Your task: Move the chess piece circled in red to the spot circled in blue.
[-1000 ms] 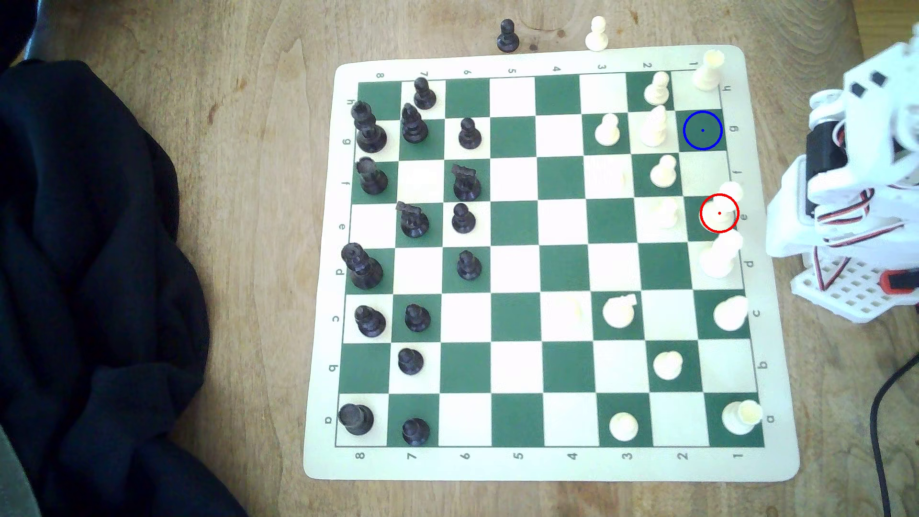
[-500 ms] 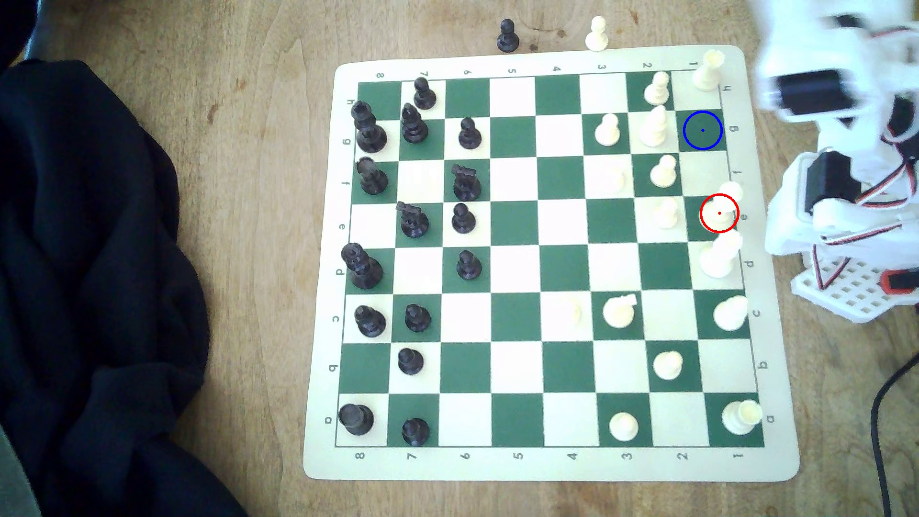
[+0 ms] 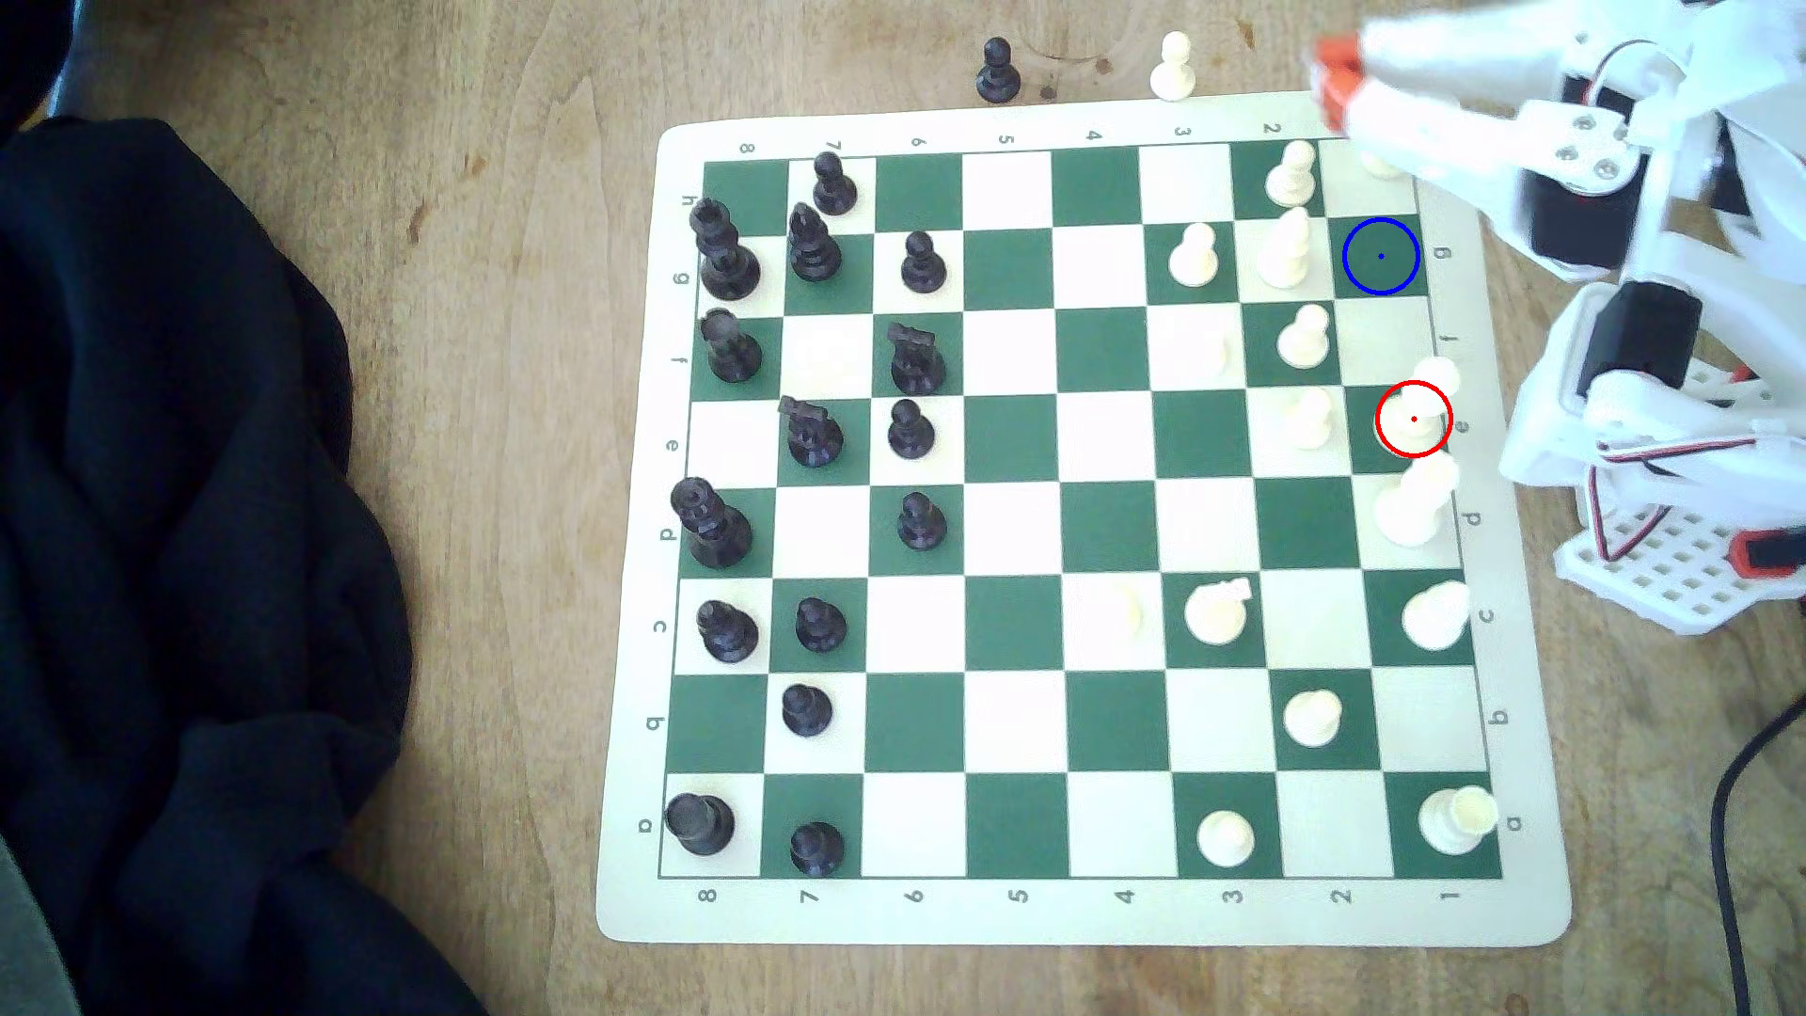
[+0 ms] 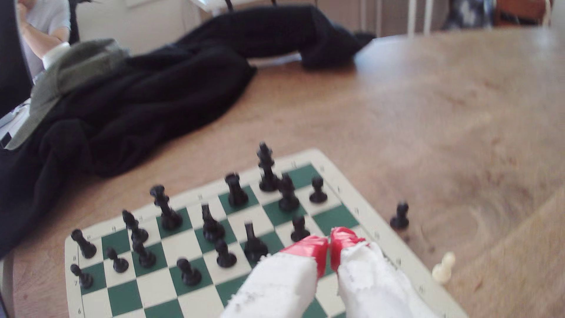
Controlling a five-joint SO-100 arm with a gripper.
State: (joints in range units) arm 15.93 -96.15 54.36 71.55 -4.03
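The chess piece (image 3: 1414,418), tall and cream-white, stands inside the red ring on a green square at the board's edge on the exterior view's right. Two squares up the same file lies the spot (image 3: 1381,256), a bare green square with a blue ring and dot. My gripper (image 3: 1331,83), motion-blurred, hovers above the board's top right corner, beyond the spot and well away from the piece. In the wrist view the gripper (image 4: 329,244) has its red-taped fingertips (image 4: 308,249) pressed together with nothing between them.
White pawns (image 3: 1305,337) and a tall white piece (image 3: 1412,508) stand close around the ringed piece. A black pawn (image 3: 997,70) and a white pawn (image 3: 1173,66) sit off the board. A dark cloth (image 3: 195,537) covers the table's left. The arm's base (image 3: 1681,567) stands at right.
The arm has unfolded from beside the board and swung out over the top right corner, covering the corner rook. No chess piece has moved.
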